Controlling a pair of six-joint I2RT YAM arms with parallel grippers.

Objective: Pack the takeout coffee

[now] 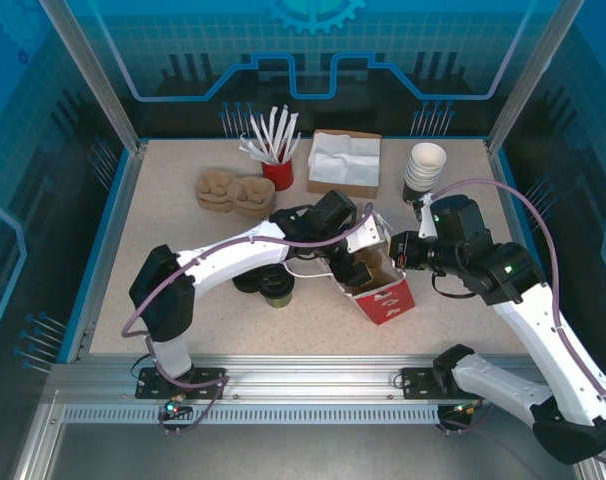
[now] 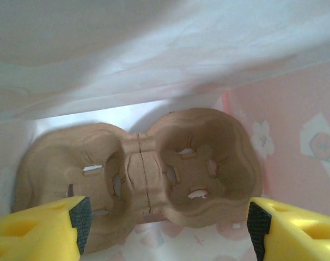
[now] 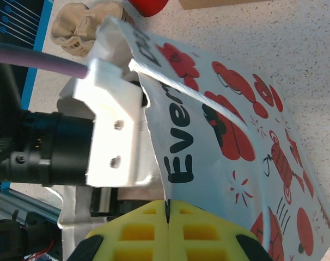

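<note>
Left hand (image 2: 169, 220) released inside bag (image 1: 388, 300); takeout coffee (image 1: 277, 290) outside, leftward; right hand (image 3: 167, 228) clenching bag rim.

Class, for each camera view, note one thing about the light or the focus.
Top external: even light, soft shadows on the table. Left wrist: light glows pink through the bag wall; the cup carrier is fairly sharp, the wall above it blurred. Right wrist: the bag's print is crisp and evenly lit.

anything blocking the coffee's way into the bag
The open left gripper sits in the mouth of the red-and-white paper bag, facing a brown moulded-pulp cup carrier inside. The olive-green paper cup with black lid stands outside, beside it.
</note>
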